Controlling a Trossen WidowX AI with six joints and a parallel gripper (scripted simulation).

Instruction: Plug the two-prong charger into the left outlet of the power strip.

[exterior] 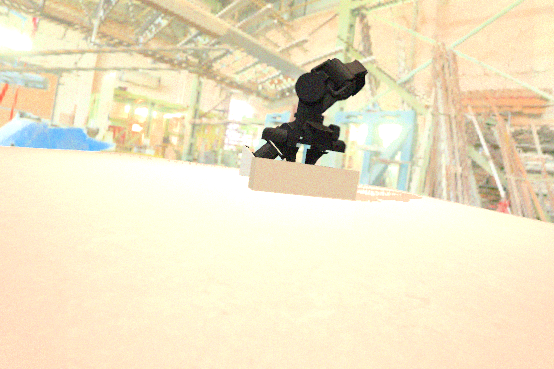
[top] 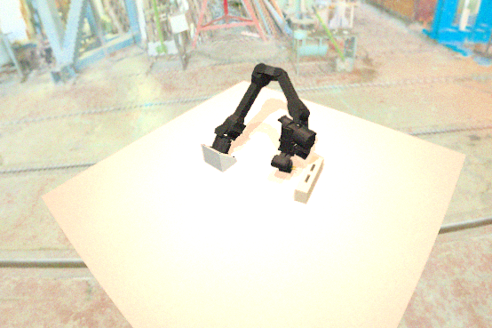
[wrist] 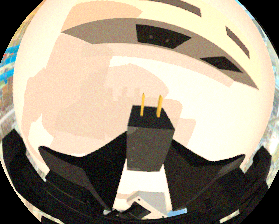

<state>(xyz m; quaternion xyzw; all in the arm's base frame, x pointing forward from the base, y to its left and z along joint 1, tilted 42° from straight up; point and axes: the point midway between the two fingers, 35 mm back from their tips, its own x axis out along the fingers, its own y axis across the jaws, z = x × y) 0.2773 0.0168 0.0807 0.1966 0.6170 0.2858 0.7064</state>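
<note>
From where I stand, a cream power strip (top: 306,186) (exterior: 303,180) (wrist: 102,31) rests on a square, pale bench (top: 249,243) (exterior: 200,263) (wrist: 230,115), whose surface glows nearly white around it and turns peach toward the edges. Just beside the strip, a black arm (top: 290,93) (exterior: 311,88) arches up and down again; its grey base plate (top: 214,159) (exterior: 245,164) stands well apart from the strip, on the far side of the tool. The tool (top: 284,168) (exterior: 300,157) (wrist: 144,136) is closed on a dark, boxy charger (wrist: 149,145), held near the strip. The charger's two golden prongs (top: 294,168) (wrist: 160,106) are bare, outside the outlets and apart from the strip. Soft tan shadows (top: 255,129) (wrist: 80,110) spread over the bench near the strip.

Beyond the strip lies a cluttered workshop. Seen from above, a worn concrete floor (top: 35,225) surrounds the bench, with a red stand (top: 231,26) and a bright blue frame (top: 448,3) in the background. The low side view shows green steel beams (exterior: 346,3) above and behind the strip, and long poles (exterior: 440,128) leaning upright behind it to the right.
</note>
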